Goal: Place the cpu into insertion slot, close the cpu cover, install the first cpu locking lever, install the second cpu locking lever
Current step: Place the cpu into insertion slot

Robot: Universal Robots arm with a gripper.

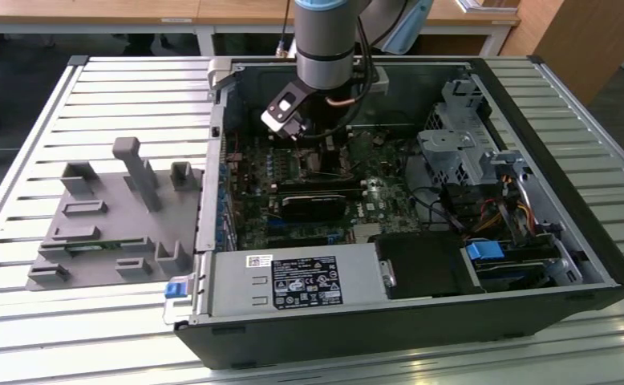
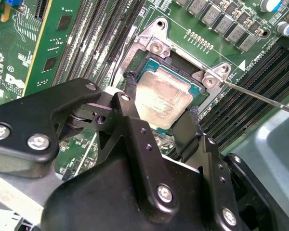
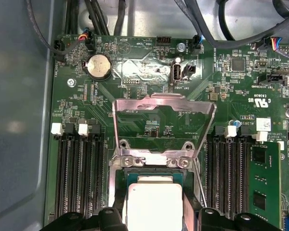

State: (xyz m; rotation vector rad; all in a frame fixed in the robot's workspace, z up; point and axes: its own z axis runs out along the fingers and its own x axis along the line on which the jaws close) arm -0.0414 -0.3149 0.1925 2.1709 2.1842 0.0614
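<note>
Holding the cpu (image 2: 161, 98) clamped by two edges, the end effector (image 2: 162, 107) has it at the insertion slot (image 2: 151, 65) — seated or just above, I cannot tell. The cpu cover (image 3: 164, 99) stands open — closing it and fastening both locking levers (image 2: 260, 97) are left.

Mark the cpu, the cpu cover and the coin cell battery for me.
cpu (image 2: 161, 98): second wrist view, middle of its silvery metal top.
cpu cover (image 3: 197, 103): first wrist view, the opened frame's bar opposite its hinge.
coin cell battery (image 3: 98, 66): first wrist view, middle of its round face.
</note>
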